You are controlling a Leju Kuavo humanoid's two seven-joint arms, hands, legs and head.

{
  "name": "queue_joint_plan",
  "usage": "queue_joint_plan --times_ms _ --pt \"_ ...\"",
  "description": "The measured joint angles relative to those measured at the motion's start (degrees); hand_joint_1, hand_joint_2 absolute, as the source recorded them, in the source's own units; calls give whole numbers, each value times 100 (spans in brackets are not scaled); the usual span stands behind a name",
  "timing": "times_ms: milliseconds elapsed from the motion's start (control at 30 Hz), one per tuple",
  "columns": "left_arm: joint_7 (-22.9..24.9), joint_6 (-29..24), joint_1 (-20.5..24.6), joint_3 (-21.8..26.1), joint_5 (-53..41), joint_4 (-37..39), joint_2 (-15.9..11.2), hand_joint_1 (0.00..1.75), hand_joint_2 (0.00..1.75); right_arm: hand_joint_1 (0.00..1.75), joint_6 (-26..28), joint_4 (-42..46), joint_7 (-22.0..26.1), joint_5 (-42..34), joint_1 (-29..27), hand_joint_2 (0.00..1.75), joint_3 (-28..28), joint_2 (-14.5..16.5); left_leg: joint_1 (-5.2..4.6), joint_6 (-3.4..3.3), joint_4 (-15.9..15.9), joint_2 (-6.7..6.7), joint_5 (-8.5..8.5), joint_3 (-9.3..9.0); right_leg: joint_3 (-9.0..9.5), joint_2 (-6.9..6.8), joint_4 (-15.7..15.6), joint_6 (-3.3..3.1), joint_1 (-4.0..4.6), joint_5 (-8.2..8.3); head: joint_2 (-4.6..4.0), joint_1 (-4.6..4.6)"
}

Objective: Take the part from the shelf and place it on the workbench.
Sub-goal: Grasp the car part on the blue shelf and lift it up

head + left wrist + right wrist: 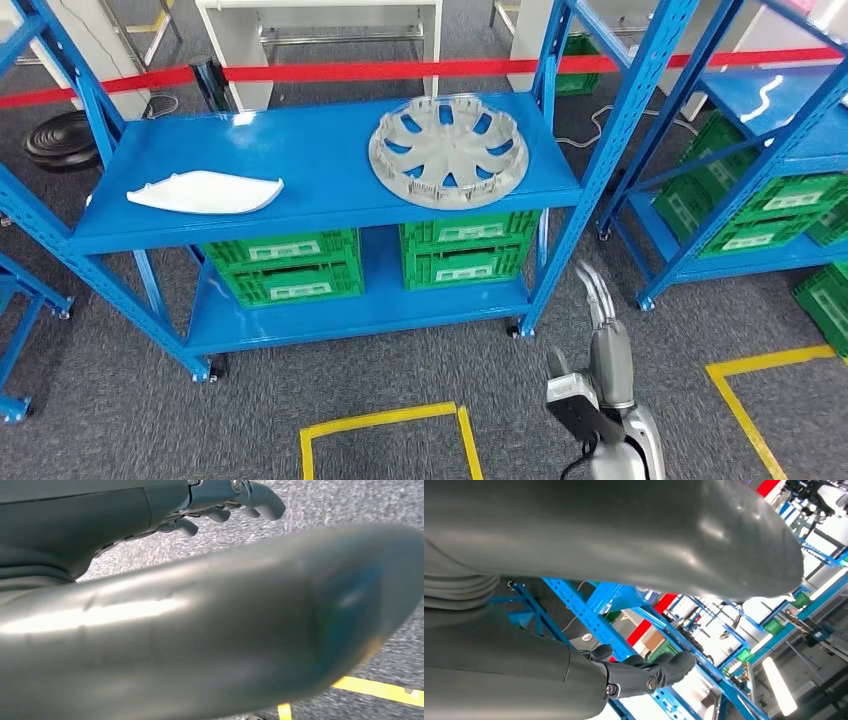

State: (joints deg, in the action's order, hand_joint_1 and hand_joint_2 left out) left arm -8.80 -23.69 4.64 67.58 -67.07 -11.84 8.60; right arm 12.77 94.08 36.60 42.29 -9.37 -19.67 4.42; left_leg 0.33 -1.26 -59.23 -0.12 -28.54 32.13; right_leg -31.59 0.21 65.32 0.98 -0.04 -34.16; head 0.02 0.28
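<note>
- At centre left of the head view we see a white curved part [205, 191] lying flat on the upper deck of the blue shelf [300, 150], near its front edge, where a reach from our side looks easiest to us.
- At upper centre, the grey wheel cover [448, 149] lies flat on the same deck, well apart from the white part; we cannot tell which one the task means.
- Below, green crates [283, 266] sit on the lower deck, likely as storage.
- At lower right, the right robot hand [595, 290] hangs low before the shelf, fingers loosely apart, grasping nothing.
- The left robot hand [225, 500] hangs over grey carpet, empty, fingers released.
- Yellow floor tape [385, 421] marks bays; red barrier tape [400, 70] crosses behind.
</note>
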Motion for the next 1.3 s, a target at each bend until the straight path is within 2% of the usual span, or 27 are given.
queue_joint_plan --times_ms 67,100,133,167,200,233,300,367,433,467,500,567,600,633,667,733,767,833,867,933,1000,1100,1133,1167,1233,1267,1300 --pt "34 0 5 0 -16 2 28 0 0 0 -19 -3 4 3 -17 0 -22 0 -3 -22 -1 -5 -57 -47 -498 0 699 36 -7 -235 -1 5" --pt "57 0 0 0 -19 3 40 0 0 0 -24 -9 7 9 -28 0 -28 0 -4 -21 -1 -8 -90 -81 -699 0 907 43 -9 -244 -1 5" --pt "74 -2 -7 0 -20 4 52 0 0 0 -28 -18 10 17 -33 0 -32 0 -4 -17 -1 -10 -128 -127 -810 0 926 41 -10 -137 -1 6" --pt "91 -4 -12 0 -21 5 64 0 0 0 -31 -27 15 29 -32 0 -33 0 -4 -11 -1 -12 -170 -188 -810 -1 727 31 -9 91 -1 7" --pt "105 -6 -13 0 -27 5 76 0 0 0 -32 -33 19 45 -26 0 -35 0 -4 -2 0 -13 -214 -250 -716 -2 361 8 -7 393 0 7" --pt "117 -7 -13 0 -41 7 87 0 0 0 -33 -43 24 64 -15 0 -34 -1 -6 12 2 -15 -258 -305 -608 -6 7 -26 3 613 0 4" --pt "138 -8 1 0 -72 8 97 0 0 0 -33 -59 28 92 18 0 -33 -2 -13 69 16 -17 -329 -356 -463 -17 -447 -96 41 694 0 5" --pt "124 -7 7 0 -91 10 101 0 0 0 -27 -68 25 104 34 0 -38 -4 -21 150 -15 -15 -343 -416 -406 -8 -544 -168 56 628 0 7" --pt "71 -9 5 -1 -115 13 104 0 0 0 -29 -63 2 121 29 0 -48 -11 -19 220 -138 -9 -371 -463 -273 0 -598 -248 28 698 0 0" --pt "43 -14 11 -2 -132 13 107 0 0 0 -42 -57 -13 135 30 0 -54 -16 -17 247 -290 -9 -428 -402 -206 -5 -610 -285 19 682 0 -12" --pt "23 -21 21 -5 -154 13 111 0 0 0 -56 -49 -28 144 27 0 -60 -18 -10 266 -553 -8 -536 -253 -152 -9 -619 -313 11 659 0 -23" --pt "13 -34 30 -17 -192 15 122 0 0 0 -92 -32 -46 155 7 0 -71 -20 -1 299 -1217 -8 -820 189 -99 -9 -618 -348 10 601 0 -41" --pt "20 -34 23 -23 -213 17 127 0 0 0 -109 -26 -52 155 -12 0 -75 -20 4 310 -1451 -8 -911 390 -71 -4 -617 -352 11 567 0 -38" --pt "36 -33 11 -28 -230 19 130 0 0 0 -133 -20 -55 158 -36 0 -80 -21 6 319 -1510 -8 -891 507 -32 3 -617 -351 9 530 0 -39" --pt "54 -31 1 -31 -244 20 132 0 0 0 -157 -13 -59 173 -58 0 -84 -21 7 329 -1383 -7 -744 534 20 10 -616 -342 6 490 0 -40" --pt "79 -40 -10 -34 -257 22 133 0 0 0 -187 10 -75 215 -83 0 -88 -21 7 334 -709 -4 -202 382 130 16 -616 -301 -2 404 0 -41" --pt "85 -53 -7 -34 -258 24 137 0 0 0 -190 24 -86 241 -82 0 -90 -21 2 311 -411 4 -73 306 173 18 -611 -270 1 364 0 -41" --pt "92 -84 -5 -36 -255 27 147 0 0 0 -190 57 -108 275 -73 0 -93 -21 -10 223 -146 16 -4 236 217 16 -609 -195 14 306 0 -38" --pt "98 -97 -7 -36 -247 28 151 0 0 0 -190 71 -114 291 -69 0 -93 -22 -12 172 -136 20 -41 229 239 18 -595 -159 25 302 0 -34" --pt "101 -121 -16 -36 -227 27 158 0 0 0 -192 98 -136 312 -60 0 -94 -25 8 97 -101 9 40 145 244 15 -514 -100 27 281 0 -31" --pt "93 -139 -3 -36 -205 25 166 0 0 0 -211 110 -171 331 -24 0 -92 -29 24 42 -84 0 16 54 32 6 -130 -40 15 164 0 -17" --pt "92 -167 14 -35 -161 22 175 0 0 0 -247 106 -216 366 21 0 -90 -38 16 2 -82 -6 -57 5 -656 0 846 27 0 -178 0 -6" --pt "92 -177 11 -34 -145 22 181 0 0 0 -253 98 -223 373 25 0 -90 -44 13 1 -82 -10 -89 -26 -811 0 963 22 -1 -179 0 -5" --pt "91 -183 9 -34 -132 22 189 0 0 0 -258 89 -227 376 31 0 -89 -50 10 1 -82 -15 -124 -69 -862 0 879 5 0 -57 0 -5" --pt "81 -186 9 -33 -114 23 220 0 0 0 -264 76 -231 379 51 0 -88 -60 3 12 -78 -23 -205 -164 -696 -4 193 -65 14 470 0 -4" --pt "76 -186 12 -33 -101 25 239 0 0 0 -266 69 -232 380 66 0 -85 -63 -4 27 -75 -26 -242 -210 -597 -10 -125 -100 38 609 0 -8" --pt "72 -185 19 -32 -88 25 258 0 0 0 -266 61 -232 381 84 0 -79 -66 -7 54 -67 -28 -277 -241 -524 -10 -358 -131 60 646 0 -8"
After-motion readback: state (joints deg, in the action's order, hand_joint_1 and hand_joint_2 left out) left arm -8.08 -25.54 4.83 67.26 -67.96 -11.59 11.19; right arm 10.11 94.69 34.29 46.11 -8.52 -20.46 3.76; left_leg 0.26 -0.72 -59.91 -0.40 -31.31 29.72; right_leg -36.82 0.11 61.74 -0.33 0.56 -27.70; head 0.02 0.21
